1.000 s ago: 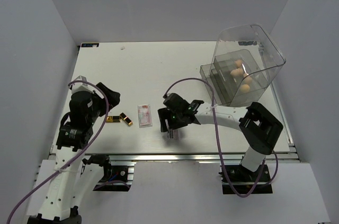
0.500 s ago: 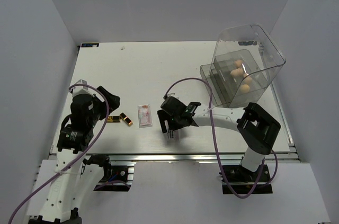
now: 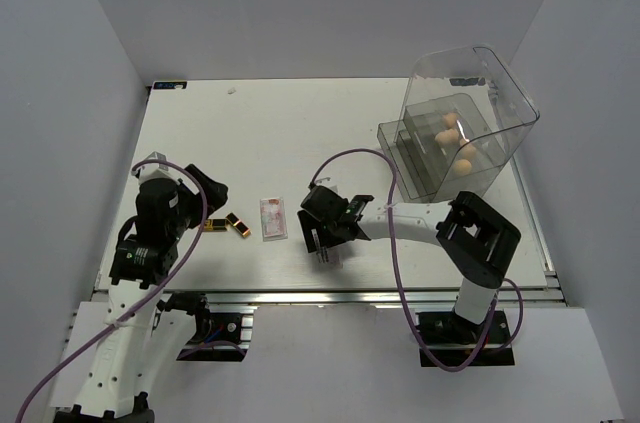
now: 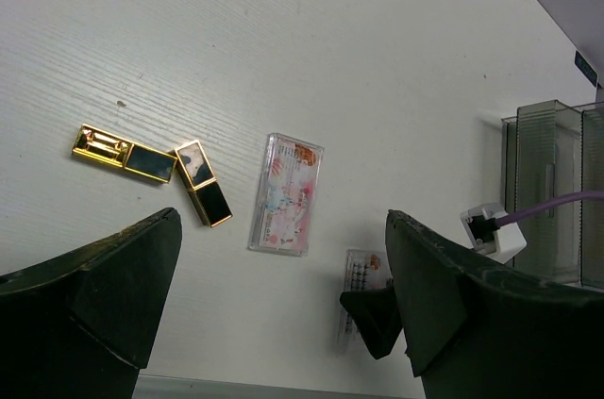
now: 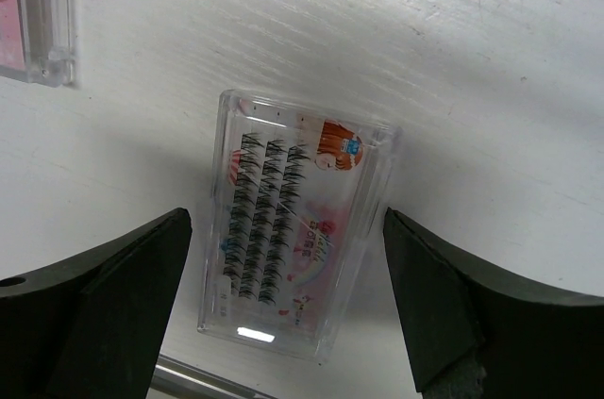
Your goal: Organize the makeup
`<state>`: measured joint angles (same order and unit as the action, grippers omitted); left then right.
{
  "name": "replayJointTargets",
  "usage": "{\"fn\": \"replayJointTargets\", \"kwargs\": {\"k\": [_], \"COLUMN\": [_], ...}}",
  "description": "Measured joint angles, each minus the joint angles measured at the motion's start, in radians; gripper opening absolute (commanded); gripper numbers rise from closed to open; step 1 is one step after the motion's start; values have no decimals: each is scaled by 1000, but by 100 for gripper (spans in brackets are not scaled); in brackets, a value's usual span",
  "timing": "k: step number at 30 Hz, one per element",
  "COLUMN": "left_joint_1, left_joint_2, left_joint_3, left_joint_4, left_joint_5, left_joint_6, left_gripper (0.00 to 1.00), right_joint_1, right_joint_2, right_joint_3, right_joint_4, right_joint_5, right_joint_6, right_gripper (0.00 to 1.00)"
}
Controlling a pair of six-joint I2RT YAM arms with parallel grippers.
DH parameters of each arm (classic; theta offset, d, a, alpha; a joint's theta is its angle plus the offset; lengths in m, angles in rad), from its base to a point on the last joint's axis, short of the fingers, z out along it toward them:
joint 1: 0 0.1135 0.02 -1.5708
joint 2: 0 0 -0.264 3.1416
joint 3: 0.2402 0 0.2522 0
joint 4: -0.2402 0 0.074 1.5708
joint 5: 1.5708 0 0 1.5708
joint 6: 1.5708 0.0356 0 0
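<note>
The dark-rowed palette (image 5: 294,229) lies flat near the table's front edge. My right gripper (image 5: 286,220) is open and hangs just above it, one finger on each long side, not touching it. In the top view the right gripper (image 3: 325,241) hides most of this palette. The pinkish palette (image 3: 272,218) lies to its left, with two lipstick tubes (image 3: 213,225) (image 3: 238,225) further left. My left gripper (image 4: 283,229) is open and empty above the lipsticks (image 4: 125,154) (image 4: 203,196) and the pinkish palette (image 4: 287,193). Four peach sponges (image 3: 447,133) sit in the clear box.
The large clear drawer box (image 3: 470,93) stands at the back right, with one drawer (image 3: 405,153) pulled out toward the table's middle. The table's front edge (image 3: 330,291) runs just below the dark-rowed palette. The right arm's purple cable (image 3: 400,223) loops over the table.
My right gripper has lowered slightly, over the dark-rowed palette. My left arm has shifted a little toward the lipsticks. The makeup has not moved.
</note>
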<state>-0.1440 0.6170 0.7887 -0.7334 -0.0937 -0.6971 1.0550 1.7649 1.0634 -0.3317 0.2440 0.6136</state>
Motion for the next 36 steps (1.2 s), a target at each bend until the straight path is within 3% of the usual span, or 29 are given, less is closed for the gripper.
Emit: {"fn": "replayJointTargets", "kwargs": {"k": [7,8,13,17,18,29,36], "left_joint_1": [0,0,0,0,0,0,0], "left_joint_2": [1,2,3,8,12,135,241], "left_joint_3": [-13,-16,-38,-88,-102,-207,-208], "left_joint_4": [6,8,34,62,66,187,274], "left_joint_5": [5,8,32,62,74,179,214], "left_joint_6": [-2,-3,-15,-24,-25,10,46], "left_gripper": [98,98,98,96,96,92,92], "right_joint_1": [0,0,-8,-23,-29,-96,-199], "right_joint_2": [4,2,-26,-40,-42,-230,-288], "right_joint_3": [-6,-10,-55,-72,-72,-17,74], "right_joint_4": [22,27,80,107,114,146,149], "right_joint_5": [10,9,3,-19,-24,-66,3], "right_joint_6": [-14,-15,-34,-118,-146,-452,-590], "right_gripper": [64,55,33,3,0,0,0]}}
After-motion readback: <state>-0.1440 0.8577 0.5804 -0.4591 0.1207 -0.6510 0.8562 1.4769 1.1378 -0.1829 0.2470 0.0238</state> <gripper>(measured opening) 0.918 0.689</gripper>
